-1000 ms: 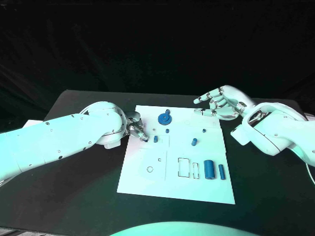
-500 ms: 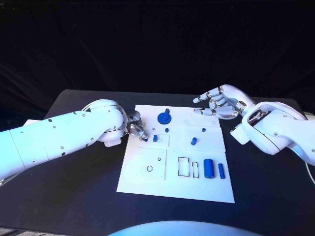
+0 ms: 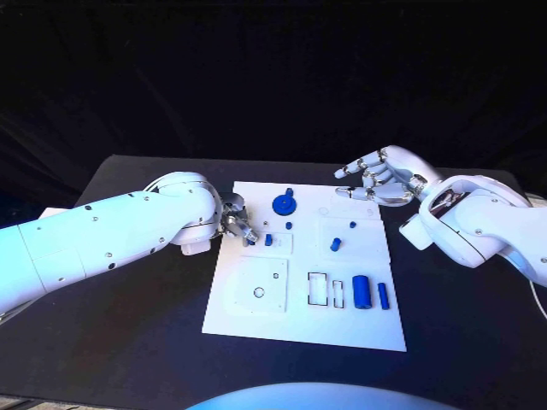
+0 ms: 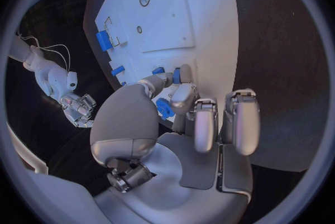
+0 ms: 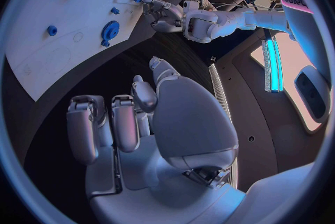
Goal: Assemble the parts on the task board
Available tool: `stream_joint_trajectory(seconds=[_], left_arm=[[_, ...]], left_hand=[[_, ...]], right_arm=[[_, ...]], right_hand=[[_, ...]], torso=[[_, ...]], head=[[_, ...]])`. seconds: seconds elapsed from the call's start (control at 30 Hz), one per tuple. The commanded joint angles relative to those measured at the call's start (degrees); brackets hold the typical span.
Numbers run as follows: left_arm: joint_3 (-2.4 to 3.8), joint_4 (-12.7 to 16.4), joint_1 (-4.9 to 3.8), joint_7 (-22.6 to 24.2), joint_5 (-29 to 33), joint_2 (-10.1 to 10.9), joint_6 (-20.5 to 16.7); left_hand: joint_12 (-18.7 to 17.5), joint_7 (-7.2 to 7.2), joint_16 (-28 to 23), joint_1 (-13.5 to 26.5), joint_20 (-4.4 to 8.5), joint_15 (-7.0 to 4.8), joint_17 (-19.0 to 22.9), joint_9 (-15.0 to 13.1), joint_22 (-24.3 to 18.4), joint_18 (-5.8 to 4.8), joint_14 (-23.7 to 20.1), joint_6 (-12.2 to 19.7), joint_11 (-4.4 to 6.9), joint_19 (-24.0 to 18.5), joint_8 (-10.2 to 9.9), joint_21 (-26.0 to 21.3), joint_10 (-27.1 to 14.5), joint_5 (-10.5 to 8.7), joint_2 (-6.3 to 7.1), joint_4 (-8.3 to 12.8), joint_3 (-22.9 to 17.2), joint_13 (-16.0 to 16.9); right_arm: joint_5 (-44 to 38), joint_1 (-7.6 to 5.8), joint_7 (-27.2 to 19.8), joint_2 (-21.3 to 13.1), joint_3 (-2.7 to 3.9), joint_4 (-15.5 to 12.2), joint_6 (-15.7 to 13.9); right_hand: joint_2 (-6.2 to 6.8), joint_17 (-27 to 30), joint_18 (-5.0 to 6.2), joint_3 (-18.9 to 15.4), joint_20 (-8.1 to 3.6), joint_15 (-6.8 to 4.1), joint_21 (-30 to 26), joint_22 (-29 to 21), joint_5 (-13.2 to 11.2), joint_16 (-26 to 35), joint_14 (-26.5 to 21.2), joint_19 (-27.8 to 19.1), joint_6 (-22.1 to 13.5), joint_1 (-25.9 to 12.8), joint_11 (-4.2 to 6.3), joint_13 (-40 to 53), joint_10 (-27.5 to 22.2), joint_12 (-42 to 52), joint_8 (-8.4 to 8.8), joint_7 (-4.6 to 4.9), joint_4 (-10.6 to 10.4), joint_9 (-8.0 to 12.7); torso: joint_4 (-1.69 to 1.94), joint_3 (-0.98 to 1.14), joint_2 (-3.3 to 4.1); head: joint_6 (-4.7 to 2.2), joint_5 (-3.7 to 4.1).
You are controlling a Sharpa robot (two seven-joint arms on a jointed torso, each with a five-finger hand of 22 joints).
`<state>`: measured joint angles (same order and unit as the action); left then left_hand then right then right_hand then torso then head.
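Note:
The white task board [image 3: 255,320] lies in the middle of the black table. My left hand [image 3: 234,220] rests at the board's left edge, and its thumb and one finger pinch a small blue peg [image 3: 268,240] [image 4: 176,75] standing on the board. A blue gear-shaped part [image 3: 285,203] sits near the far edge. More small pegs [image 3: 335,244] stand mid-board. A blue cylinder [image 3: 362,291] and a thin blue bar [image 3: 384,295] lie at the near right. My right hand [image 3: 379,178] hovers over the far right corner, fingers loosely bent and apart, holding nothing.
Outlined slots [image 3: 318,289] and a round hole [image 3: 259,292] mark the board's near half. Black table surface [image 3: 126,316] runs around the board on all sides. My right forearm [image 3: 483,231] lies along the board's right side.

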<state>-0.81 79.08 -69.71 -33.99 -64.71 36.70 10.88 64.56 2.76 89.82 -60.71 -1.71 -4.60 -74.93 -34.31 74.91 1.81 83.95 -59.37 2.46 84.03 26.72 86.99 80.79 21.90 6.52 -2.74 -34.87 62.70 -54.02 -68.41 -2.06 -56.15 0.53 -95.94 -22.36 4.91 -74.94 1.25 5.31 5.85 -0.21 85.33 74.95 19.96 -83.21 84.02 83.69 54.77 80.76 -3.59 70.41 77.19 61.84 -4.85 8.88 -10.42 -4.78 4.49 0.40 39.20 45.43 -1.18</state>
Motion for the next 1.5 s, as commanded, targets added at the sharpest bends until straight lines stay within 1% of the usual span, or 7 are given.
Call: stream_joint_trajectory(seconds=[0.03,0.33,0.53,0.67,1.03,1.3,1.5], left_arm=[[-0.45,0.05,0.6,-0.88,0.95,-0.28,2.07],[-0.45,-0.15,0.59,-1.27,0.95,-0.5,1.2],[-0.45,-0.37,0.58,-1.64,0.95,-0.61,1.47],[-0.45,-0.47,0.58,-2.04,0.95,-0.71,2.02],[-0.45,-1.2,0.57,-3.19,0.95,-0.96,2.35],[-0.45,-1.46,0.57,-3.46,0.95,-1.1,2.44],[-0.45,-1.54,0.58,-3.25,0.96,-1.1,1.72]], left_hand=[[0.38,-1.25,0.18,0.82,0.31,-0.49,-15.07,0.05,12.85,-0.98,6.05,-1.55,-0.05,4.3,-0.24,0.33,0.35,0.32,-0.27,1.08,-1.05,0.07],[0.55,-1.38,0.18,2.2,0.4,-0.58,-15.07,0.3,13.13,-1.08,6.05,-2.01,0.05,4.51,-0.42,0.64,0.52,0.34,-0.79,0.02,-0.41,0.2],[0.65,-1.43,0.18,2.87,0.44,-0.62,-15.07,0.41,13.26,-1.12,6.05,-2.19,0.09,4.6,-0.5,0.78,0.6,0.35,-0.94,-0.42,-0.14,0.28],[0.67,-1.5,0.18,3.9,0.47,-0.65,-15.07,0.52,13.36,-1.15,6.05,-2.45,0.14,4.68,-0.57,0.89,0.68,0.3,-0.83,-1.01,0.45,0.26],[0.82,-1.67,0.18,6.59,0.57,-0.76,-15.07,0.81,13.54,-1.22,6.05,-3.16,0.26,4.81,-0.77,1.07,0.88,0.15,-0.73,-2.76,3.25,0.32],[0.82,-1.74,0.18,7.31,0.6,-0.8,-15.07,0.91,13.6,-1.23,6.05,-3.39,0.32,4.84,-0.84,1.12,0.93,0.12,-0.7,-3.3,4.54,0.26],[0.86,-1.78,0.18,8.47,0.63,-0.81,-15.07,1.07,13.64,-1.24,6.05,-3.71,0.34,4.87,-0.99,1.15,1.01,0.07,-0.59,-4.39,7.06,0.25]], right_arm=[[-0.22,0.03,-0.21,0.0,0.0,-0.11,0.54],[-0.22,0.03,-0.19,-0.04,0.0,-0.13,0.55],[-0.22,0.03,-0.16,-0.1,0.0,-0.18,0.61],[-0.23,0.03,-0.16,-0.14,0.0,-0.22,0.7],[0.53,0.02,-0.2,-0.29,0.0,-0.28,0.73],[0.62,0.02,-0.27,-0.32,0.0,-0.29,0.7],[0.65,0.02,-0.28,-0.3,0.0,-0.25,0.74]], right_hand=[[-0.13,-4.64,0.88,-0.23,-0.05,-0.39,-0.27,7.18,0.21,0.18,3.59,-0.26,0.43,0.25,0.05,-0.05,-0.21,-0.23,0.17,-0.13,0.04,0.05],[-0.12,-4.64,0.88,-0.23,-0.05,-0.39,-0.26,7.2,0.23,0.19,3.58,-0.25,0.43,0.26,0.05,-0.04,-0.21,-0.22,0.17,-0.13,0.04,0.05],[-0.12,-4.64,0.88,-0.23,-0.05,-0.39,-0.26,7.2,0.23,0.19,3.58,-0.25,0.43,0.26,0.05,-0.04,-0.21,-0.22,0.17,-0.13,0.04,0.05],[-0.12,-4.61,0.88,-0.24,-0.05,-0.39,-0.28,7.18,0.3,0.21,3.58,-0.26,0.44,0.25,0.05,-0.07,-0.22,-0.25,0.18,-0.13,0.04,0.06],[-0.12,-4.61,0.88,-0.24,-0.05,-0.39,-0.28,7.18,0.3,0.21,3.58,-0.26,0.44,0.25,0.05,-0.07,-0.22,-0.25,0.18,-0.13,0.04,0.06],[-0.12,-4.61,0.88,-0.24,-0.05,-0.39,-0.28,7.18,0.3,0.21,3.58,-0.26,0.44,0.25,0.05,-0.07,-0.22,-0.25,0.18,-0.13,0.04,0.06],[-0.12,-4.61,0.88,-0.24,-0.05,-0.39,-0.28,7.18,0.3,0.21,3.58,-0.26,0.44,0.25,0.05,-0.07,-0.22,-0.25,0.18,-0.13,0.04,0.06]], torso=[[0.03,-0.02,-0.01],[0.01,0.0,0.01],[0.01,-0.01,0.0],[0.02,0.03,0.01],[0.02,0.0,0.05],[0.05,-0.03,0.01],[0.05,-0.05,-0.02]], head=[[-0.04,0.01],[-0.16,0.13],[-0.14,0.17],[-0.11,0.23],[-0.06,0.3],[-0.01,0.37],[-0.07,0.35]])
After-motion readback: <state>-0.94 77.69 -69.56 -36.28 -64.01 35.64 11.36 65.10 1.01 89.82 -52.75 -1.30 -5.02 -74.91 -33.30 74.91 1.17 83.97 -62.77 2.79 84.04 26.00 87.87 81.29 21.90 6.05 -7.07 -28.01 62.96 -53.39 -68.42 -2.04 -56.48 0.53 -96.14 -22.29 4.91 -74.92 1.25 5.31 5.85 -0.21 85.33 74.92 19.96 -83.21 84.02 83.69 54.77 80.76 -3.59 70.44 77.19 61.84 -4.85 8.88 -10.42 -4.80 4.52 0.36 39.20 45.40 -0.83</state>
